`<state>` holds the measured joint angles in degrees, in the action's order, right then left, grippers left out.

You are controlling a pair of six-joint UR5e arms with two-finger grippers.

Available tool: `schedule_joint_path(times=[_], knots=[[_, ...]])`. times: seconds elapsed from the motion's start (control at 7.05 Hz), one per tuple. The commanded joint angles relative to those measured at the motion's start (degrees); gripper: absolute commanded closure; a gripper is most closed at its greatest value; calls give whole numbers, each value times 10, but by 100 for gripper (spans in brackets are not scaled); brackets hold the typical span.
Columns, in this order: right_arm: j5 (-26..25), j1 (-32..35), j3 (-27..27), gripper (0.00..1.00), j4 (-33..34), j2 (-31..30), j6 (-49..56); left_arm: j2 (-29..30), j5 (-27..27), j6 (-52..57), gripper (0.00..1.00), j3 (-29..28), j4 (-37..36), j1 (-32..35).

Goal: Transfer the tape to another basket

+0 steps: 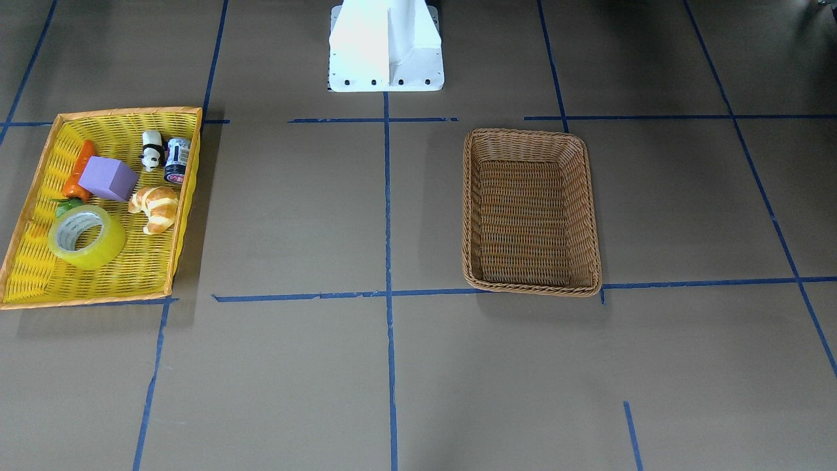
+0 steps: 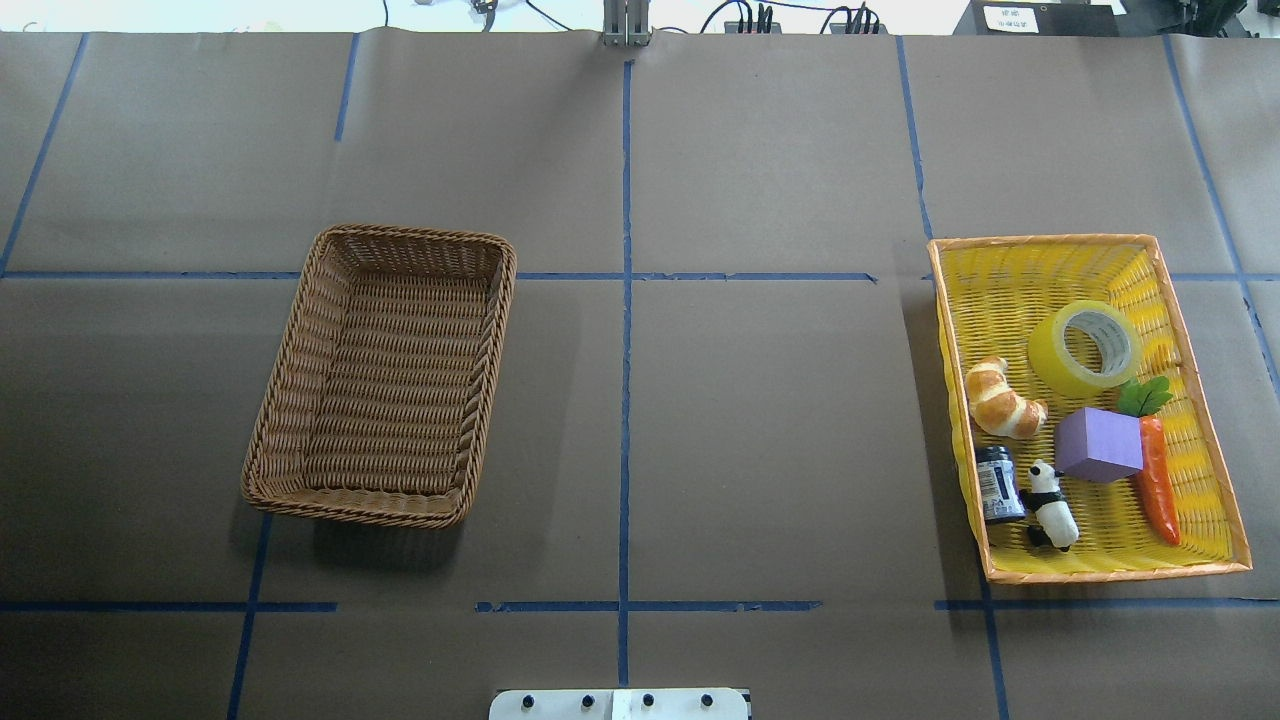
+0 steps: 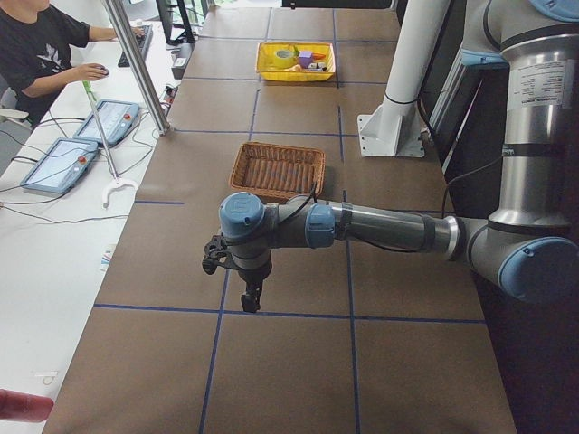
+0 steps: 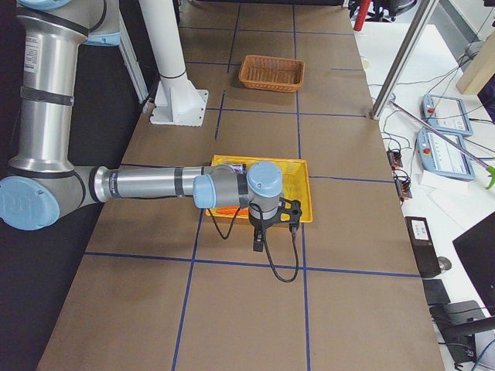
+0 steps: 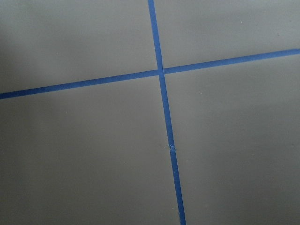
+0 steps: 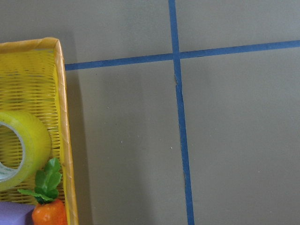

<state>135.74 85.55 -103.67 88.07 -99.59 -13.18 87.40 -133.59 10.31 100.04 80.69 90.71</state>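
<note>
As the tape lies beside the carrot, a grasp might snag its leaves; whether left fingers or right fingers gape, I cannot tell.

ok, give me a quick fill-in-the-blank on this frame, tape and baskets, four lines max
1. The tape lies in the shallow basket coloured ____.
2. The wicker basket contains ____.
3. The green leaves beside the tape belong to a toy ____.
4. Next to the small can stands a toy ____.
Missing words: yellow; nothing; carrot; panda.
</note>
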Motion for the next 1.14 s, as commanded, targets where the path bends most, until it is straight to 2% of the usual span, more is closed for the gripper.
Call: schedule_joint_path(times=[0.0,0.57,0.99], knots=[[1,0,0,0,0,1,2,-4,10,1,0,1,2,-2],[12,-2,-4,0,-1,0,4,-4,10,-1,0,-3,3,-2],[23,-6,11,0,-49,-10,3,-5,10,-3,0,-26,3,-3]])
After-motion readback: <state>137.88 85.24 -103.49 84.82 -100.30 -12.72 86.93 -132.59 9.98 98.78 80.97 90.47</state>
